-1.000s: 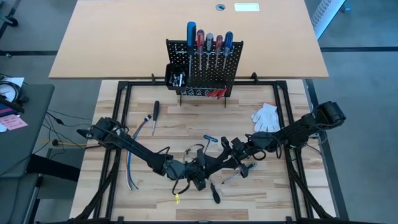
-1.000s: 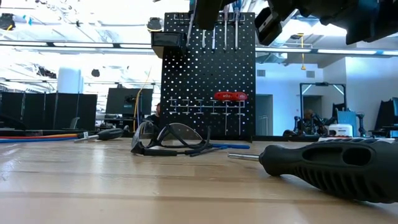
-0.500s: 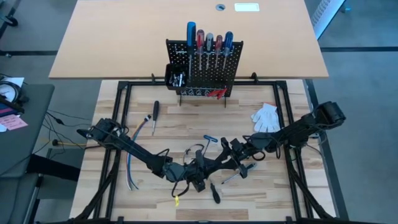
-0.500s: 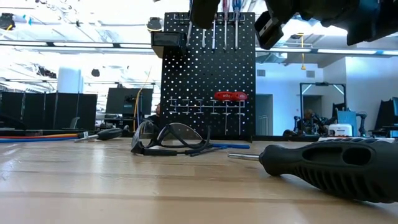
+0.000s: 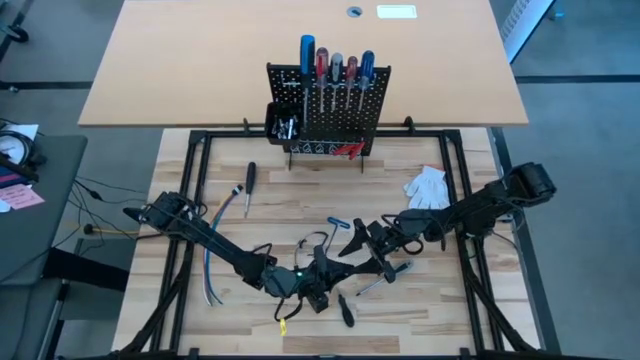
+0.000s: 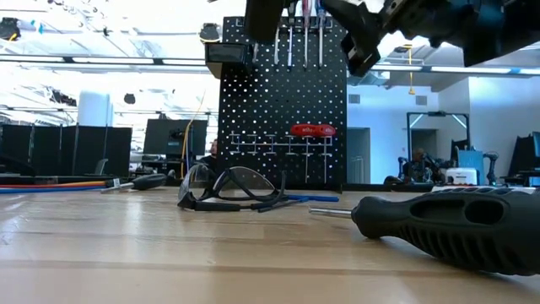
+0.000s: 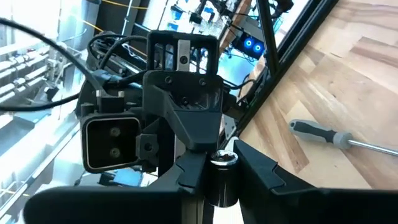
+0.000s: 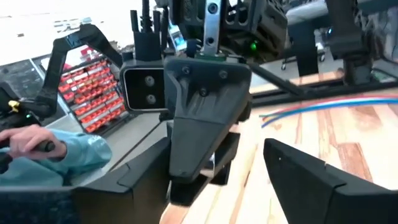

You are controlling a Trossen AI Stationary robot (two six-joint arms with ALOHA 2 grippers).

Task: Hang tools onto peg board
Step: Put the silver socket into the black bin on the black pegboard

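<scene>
Grippers facing off mid-table, w/ tool handover.
Left gripper (image 5: 325,268) pinching metal-tipped tool (image 7: 222,171); right gripper (image 5: 357,243) fingers spread.

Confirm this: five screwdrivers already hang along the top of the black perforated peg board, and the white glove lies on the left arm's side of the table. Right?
Not quite. The white glove lies on the right arm's side, as the high view shows. Five screwdrivers do hang along the top of the black perforated peg board.

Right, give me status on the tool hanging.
Left gripper shut on silver-capped tool, mid-table. Right gripper open, facing it. Peg board holds screwdrivers; black-handled screwdriver on table.
</scene>
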